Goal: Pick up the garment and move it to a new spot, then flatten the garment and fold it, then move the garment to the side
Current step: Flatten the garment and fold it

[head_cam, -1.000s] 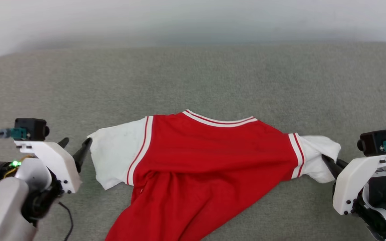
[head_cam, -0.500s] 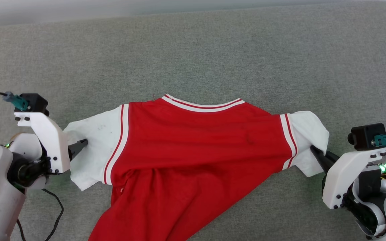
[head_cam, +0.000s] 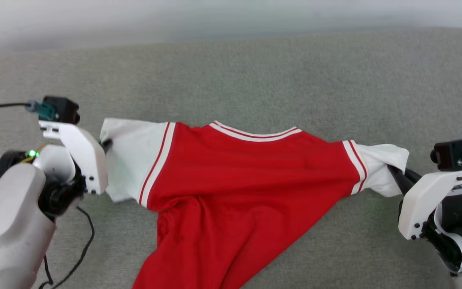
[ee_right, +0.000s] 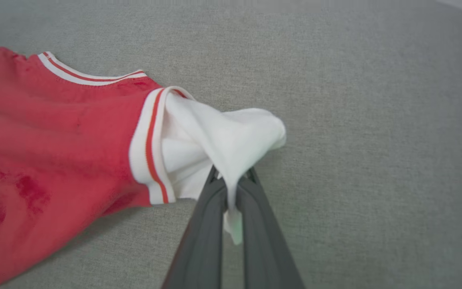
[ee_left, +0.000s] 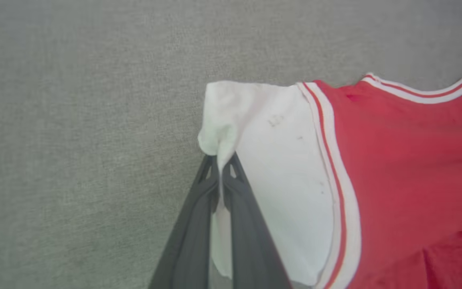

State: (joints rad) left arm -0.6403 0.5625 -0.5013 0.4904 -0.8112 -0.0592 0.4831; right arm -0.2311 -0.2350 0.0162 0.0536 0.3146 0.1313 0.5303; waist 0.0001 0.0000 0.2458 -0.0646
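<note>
**Thin sleeve pinches carry the whole shirt**

The garment [head_cam: 247,172] lies spread across the middle of the grey fabric worktop [head_cam: 231,72], collar [head_cam: 255,134] on the far side. Its red body is twisted and runs off the near edge of the head view. The left end effector [ee_left: 219,160] is closed on a small fold at the edge of the left sleeve [ee_left: 279,160]. The right end effector [ee_right: 231,176] is closed on a bunched corner of the right sleeve [ee_right: 223,136].

Both grips take only a little cloth near the fingertips. A hard or uneven pull could probably slide a sleeve out and drop that side into a heap. The shoulders look taut between the arms, but the lower body is skewed toward the left side and creased. Lifting as it lies would likely carry that twist to the new spot and make flattening harder. Dragging rather than lifting may bunch the cloth on the rough cover.

A black cable [head_cam: 82,249] loops on the worktop under the left arm, near the left sleeve. It could catch cloth if that arm sweeps low.
</note>
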